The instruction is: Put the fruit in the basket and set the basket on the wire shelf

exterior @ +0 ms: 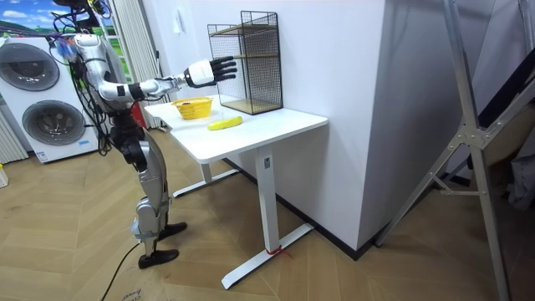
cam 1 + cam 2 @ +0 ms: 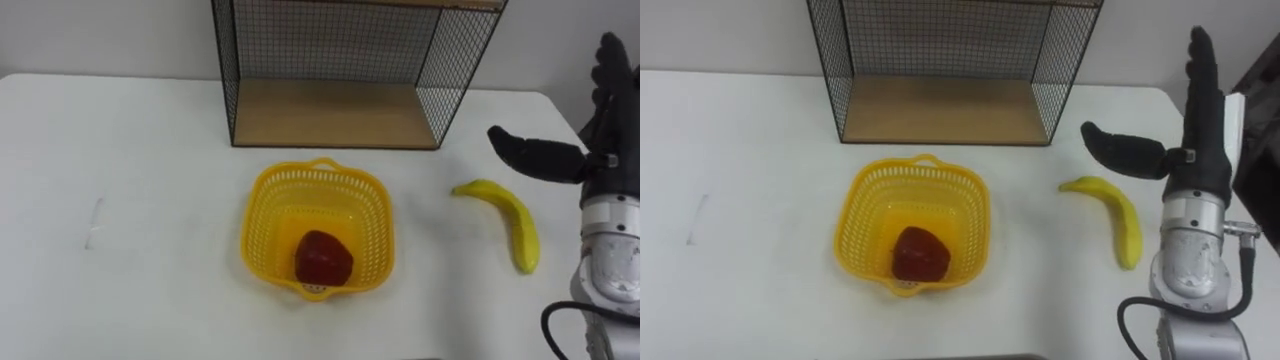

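Now | R hand (image 2: 1205, 150) flat-open, empty, beside banana (image 2: 1122, 218) | its long axis far-left→near-right, thin end twd basket (image 2: 855, 228)

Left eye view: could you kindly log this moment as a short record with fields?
basket: yellow, on white table, before wire shelf
in basket: red fruit
outside basket: banana, on table right of basket
right robot hand: open, holding nothing, raised beside banana
left to do: banana into basket, basket onto shelf

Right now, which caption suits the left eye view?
Open right robot hand raised near a banana on the table; red fruit lies in the yellow basket before the wire shelf.
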Robot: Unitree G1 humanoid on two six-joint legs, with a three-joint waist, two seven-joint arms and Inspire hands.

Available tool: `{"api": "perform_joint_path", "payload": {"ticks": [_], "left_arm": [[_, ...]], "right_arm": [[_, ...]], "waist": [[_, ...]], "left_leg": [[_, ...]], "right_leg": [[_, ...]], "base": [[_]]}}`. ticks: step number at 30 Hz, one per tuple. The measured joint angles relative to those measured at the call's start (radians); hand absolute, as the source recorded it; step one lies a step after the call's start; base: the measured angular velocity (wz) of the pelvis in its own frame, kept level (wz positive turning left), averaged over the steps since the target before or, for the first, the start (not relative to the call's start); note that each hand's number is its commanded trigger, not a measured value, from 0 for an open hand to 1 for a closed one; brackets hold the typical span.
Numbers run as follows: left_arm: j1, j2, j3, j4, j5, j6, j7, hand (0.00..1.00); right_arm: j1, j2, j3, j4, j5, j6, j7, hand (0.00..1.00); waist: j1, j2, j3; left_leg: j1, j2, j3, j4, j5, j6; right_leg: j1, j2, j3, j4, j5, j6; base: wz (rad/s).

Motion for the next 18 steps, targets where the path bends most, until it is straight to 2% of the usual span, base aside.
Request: {"api": "perform_joint_path", "payload": {"ticks": [2,7,13,18], "left_arm": [[0.002,0.0,0.001,-0.009,0.0,0.02,0.0,0.0],[0.004,0.004,0.02,-0.03,0.0,0.03,0.0,0.0],[0.007,0.004,0.021,-0.063,-0.001,0.039,-0.001,0.0],[0.013,0.004,0.021,-0.109,-0.001,0.039,-0.001,0.0]], "right_arm": [[0.0,0.0,0.0,0.016,0.0,0.017,-0.001,0.0],[-0.032,-0.007,-0.004,0.063,-0.003,0.029,-0.031,0.0],[-0.083,-0.051,-0.042,0.168,-0.002,0.045,-0.039,0.0],[-0.083,-0.054,-0.042,0.209,-0.003,0.052,-0.023,0.0]], "waist": [[-0.001,0.009,-0.0016],[-0.021,0.015,-0.0031],[-0.024,0.008,-0.0042],[-0.021,0.003,-0.0049]], "left_leg": [[0.001,-0.001,0.0,-0.003,0.001,0.001],[0.001,-0.004,-0.003,-0.016,0.013,0.001],[0.001,-0.004,-0.004,-0.015,0.014,0.001],[0.001,-0.004,-0.009,-0.014,0.014,0.001]], "right_leg": [[0.0,-0.002,-0.006,0.0,0.0,0.0],[-0.002,-0.005,-0.021,0.0,0.0,0.0],[-0.001,-0.006,-0.029,0.0,0.0,0.0],[-0.002,-0.005,-0.029,0.0,0.0,0.0]], "base": [[0.0],[0.07],[0.0],[0.0]]}}
